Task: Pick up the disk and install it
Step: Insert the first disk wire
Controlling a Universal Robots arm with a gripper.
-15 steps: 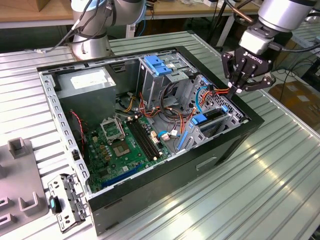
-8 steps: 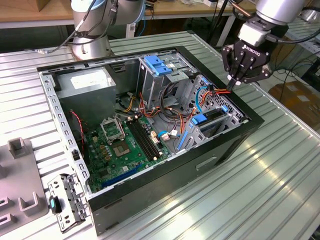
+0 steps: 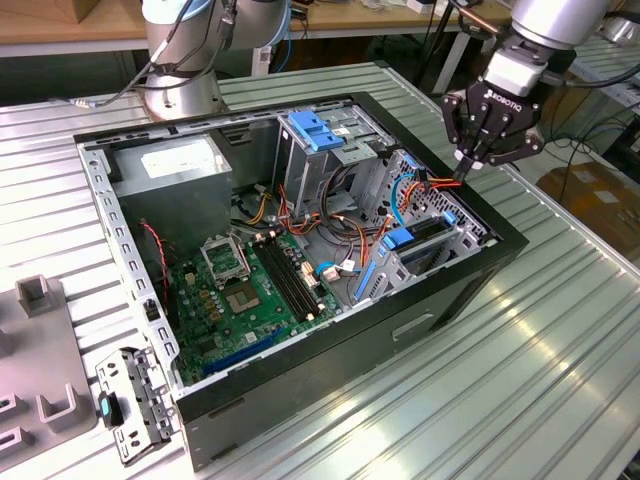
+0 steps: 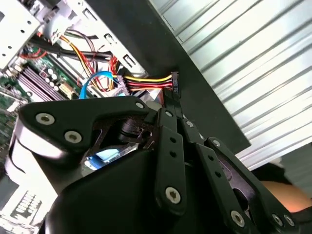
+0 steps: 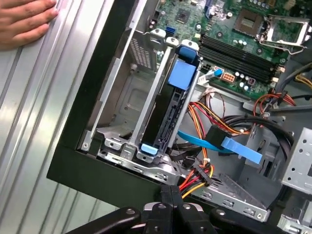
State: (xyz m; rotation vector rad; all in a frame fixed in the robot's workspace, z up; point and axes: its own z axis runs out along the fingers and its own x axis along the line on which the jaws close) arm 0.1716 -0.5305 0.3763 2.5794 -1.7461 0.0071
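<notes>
On the exterior view's left, grey fixtures and a loose metal bracket lie on the ribbed table. Just beside them is the open case. Inside it, going right, are the power supply in the far corner, the motherboard on the floor, a blue latch on top of the upper cage, and then the lower drive cage at the case's right end.

The disk sits in that cage, but the exterior view gives little more than a dark slot with blue beside it. The first wrist view shows the disk far better. It stands on edge between the cage's metal walls, with a blue tab at each end. That view also takes in a hand resting flat on the table outside the case wall, and a flat blue cable lying loose near the disk.

The gripper hangs over the case's right corner, apart from the disk. In both wrist views its fingers are drawn together with hardly a gap. The second wrist view puts the tips right at a black plug with yellow, red and black wires. In the first wrist view the plug lies just beside them. I cannot tell whether the tips pinch it.
</notes>
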